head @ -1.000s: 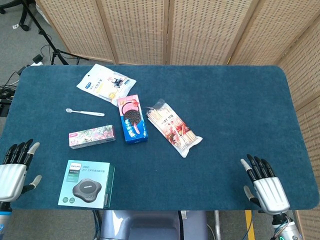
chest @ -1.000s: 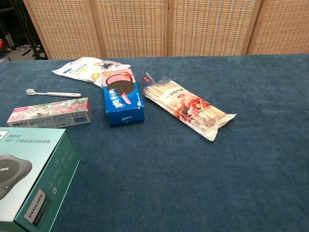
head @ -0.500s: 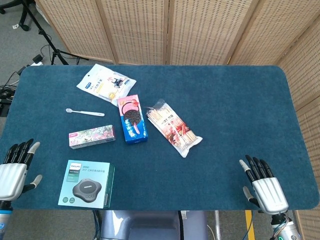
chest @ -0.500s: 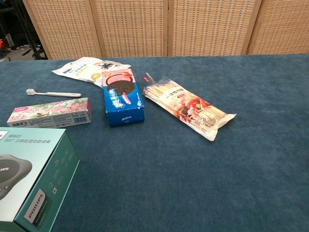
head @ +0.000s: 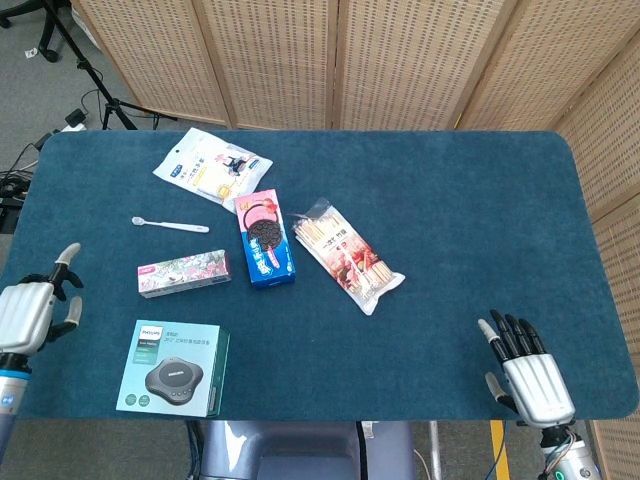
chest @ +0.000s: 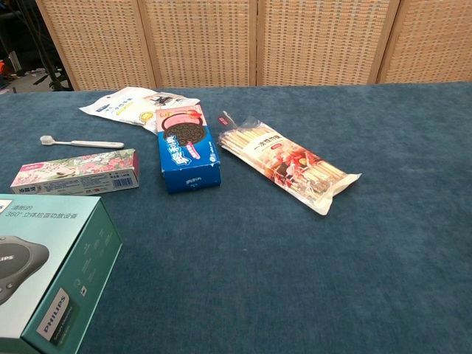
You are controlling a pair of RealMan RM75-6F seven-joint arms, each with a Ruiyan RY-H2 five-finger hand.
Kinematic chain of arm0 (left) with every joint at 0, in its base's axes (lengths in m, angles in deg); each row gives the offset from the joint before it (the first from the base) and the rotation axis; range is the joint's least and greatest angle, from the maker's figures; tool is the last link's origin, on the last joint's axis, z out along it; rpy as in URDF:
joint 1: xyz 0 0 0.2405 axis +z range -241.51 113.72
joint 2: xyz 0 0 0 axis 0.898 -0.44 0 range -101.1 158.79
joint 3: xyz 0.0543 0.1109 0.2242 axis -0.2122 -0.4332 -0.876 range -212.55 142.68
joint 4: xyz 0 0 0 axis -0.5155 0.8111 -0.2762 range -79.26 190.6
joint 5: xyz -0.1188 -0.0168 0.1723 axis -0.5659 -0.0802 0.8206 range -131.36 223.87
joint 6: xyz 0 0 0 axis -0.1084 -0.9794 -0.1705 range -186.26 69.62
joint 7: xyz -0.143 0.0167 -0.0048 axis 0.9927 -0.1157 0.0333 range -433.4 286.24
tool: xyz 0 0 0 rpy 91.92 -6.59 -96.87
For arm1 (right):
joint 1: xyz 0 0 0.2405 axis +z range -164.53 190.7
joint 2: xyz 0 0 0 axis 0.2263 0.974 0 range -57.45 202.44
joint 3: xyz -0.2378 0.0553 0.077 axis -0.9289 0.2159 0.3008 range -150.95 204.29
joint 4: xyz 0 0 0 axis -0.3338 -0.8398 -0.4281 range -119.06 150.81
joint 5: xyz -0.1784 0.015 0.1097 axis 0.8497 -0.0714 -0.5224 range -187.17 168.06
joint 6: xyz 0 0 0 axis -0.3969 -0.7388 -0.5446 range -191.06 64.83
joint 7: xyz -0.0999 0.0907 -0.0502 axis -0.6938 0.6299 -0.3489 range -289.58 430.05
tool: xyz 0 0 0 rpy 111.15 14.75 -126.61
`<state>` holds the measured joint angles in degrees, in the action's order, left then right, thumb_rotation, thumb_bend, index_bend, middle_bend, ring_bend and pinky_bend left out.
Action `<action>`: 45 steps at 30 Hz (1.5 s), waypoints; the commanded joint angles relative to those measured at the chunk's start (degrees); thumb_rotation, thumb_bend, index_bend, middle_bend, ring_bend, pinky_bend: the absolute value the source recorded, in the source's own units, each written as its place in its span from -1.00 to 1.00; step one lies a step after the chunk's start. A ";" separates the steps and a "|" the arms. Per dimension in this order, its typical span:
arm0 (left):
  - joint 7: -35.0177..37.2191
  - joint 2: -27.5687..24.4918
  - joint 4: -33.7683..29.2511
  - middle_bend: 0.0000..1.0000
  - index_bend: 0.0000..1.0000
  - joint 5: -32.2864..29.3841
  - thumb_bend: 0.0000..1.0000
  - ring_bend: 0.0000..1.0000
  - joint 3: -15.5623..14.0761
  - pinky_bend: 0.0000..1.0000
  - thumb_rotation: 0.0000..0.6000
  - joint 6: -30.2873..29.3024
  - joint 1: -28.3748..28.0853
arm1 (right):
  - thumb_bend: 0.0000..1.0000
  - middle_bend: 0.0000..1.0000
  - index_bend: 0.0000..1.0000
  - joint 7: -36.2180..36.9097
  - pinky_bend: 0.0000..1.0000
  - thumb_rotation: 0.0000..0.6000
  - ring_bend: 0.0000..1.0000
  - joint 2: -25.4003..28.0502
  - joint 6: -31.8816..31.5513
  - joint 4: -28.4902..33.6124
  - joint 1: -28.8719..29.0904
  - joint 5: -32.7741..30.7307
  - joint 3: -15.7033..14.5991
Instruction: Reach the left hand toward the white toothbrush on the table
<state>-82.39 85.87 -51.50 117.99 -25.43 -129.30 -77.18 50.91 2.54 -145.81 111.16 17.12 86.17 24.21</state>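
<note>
Approach step: left hand (head: 28, 312) empty, fingers look curled in, near toothpaste box (head: 184, 273); right hand (head: 530, 372) spread, idle. Next: reach, close on box.

The left hand (head: 28, 310) sits at the frame's left edge, fingers curled in, holding nothing. The right hand (head: 528, 372) rests lower right, fingers apart, back up.

Left hand (head: 28, 312) near toothpaste box (head: 184, 273); right hand (head: 528, 372) well apart, empty.
</note>
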 commanded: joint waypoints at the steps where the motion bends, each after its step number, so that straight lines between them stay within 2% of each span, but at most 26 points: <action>1: 3.87 -5.61 -0.17 0.20 -1.00 -10.02 0.62 0.27 4.07 -0.09 1.00 13.25 -7.36 | -0.07 -1.00 -1.00 -0.16 -0.83 1.00 -1.00 -0.16 0.20 -0.14 0.09 -0.19 0.04; 4: 3.95 -7.40 0.94 0.24 -1.00 -14.47 0.72 0.30 5.00 -0.06 1.00 18.91 -10.55 | -0.07 -1.00 -1.00 -0.27 -0.83 1.00 -1.00 -0.29 0.36 -0.25 0.16 -0.36 0.10; 7: 4.15 -8.41 2.26 0.27 -1.00 -18.24 0.93 0.34 5.59 -0.02 1.00 23.39 -13.22 | -0.07 -1.00 -1.00 -0.37 -0.83 1.00 -1.00 -0.39 0.61 -0.34 0.23 -0.61 0.14; 9: 4.02 -9.18 4.15 0.29 -1.00 -21.76 1.00 0.37 5.83 0.01 1.00 27.88 -16.01 | -0.07 -1.00 -1.00 -0.51 -0.83 1.00 -1.00 -0.52 0.92 -0.46 0.33 -0.92 0.18; 15: 4.24 -10.00 10.92 0.31 -1.00 -29.84 1.00 0.43 4.99 0.07 1.00 41.17 -23.96 | -0.07 -1.00 -1.00 -0.86 -0.83 1.00 -1.00 -1.04 1.95 -0.98 0.72 -1.74 0.33; 20: 7.26 -7.62 18.62 0.31 -1.00 -34.97 1.00 0.43 2.82 0.13 1.00 51.51 -29.99 | -0.07 -1.00 -1.00 -1.22 -0.83 1.00 -1.00 -1.56 2.99 -1.48 1.12 -2.69 0.48; 28: 9.09 -2.30 27.04 0.31 -1.00 -36.99 1.00 0.43 -1.42 0.27 1.00 53.70 -34.46 | -0.07 -1.00 -1.00 -1.48 -0.83 1.00 -1.00 -2.02 3.66 -1.93 1.43 -3.49 0.56; 31: 10.73 -0.60 30.78 0.31 -1.00 -38.58 1.00 0.43 -3.27 0.27 1.00 57.41 -36.62 | -0.07 -1.00 -1.00 -1.51 -0.83 1.00 -1.00 -2.16 3.89 -2.08 1.56 -3.95 0.69; 35: 14.75 0.17 33.73 0.31 -1.00 -39.63 1.00 0.43 -3.85 0.27 1.00 64.41 -38.35 | -0.07 -1.00 -1.00 -1.61 -0.83 1.00 -1.00 -2.28 4.19 -2.23 1.72 -4.21 0.66; 45: 19.71 4.59 41.77 0.31 -1.00 -35.57 1.00 0.43 -5.76 0.27 1.00 69.80 -40.67 | -0.07 -1.00 -1.00 -1.87 -0.83 1.00 -1.00 -2.64 4.61 -2.52 2.03 -4.58 0.54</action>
<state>-63.67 89.54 -10.97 81.72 -30.85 -60.48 -117.26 49.04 -0.10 -141.20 108.63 19.15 81.58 24.75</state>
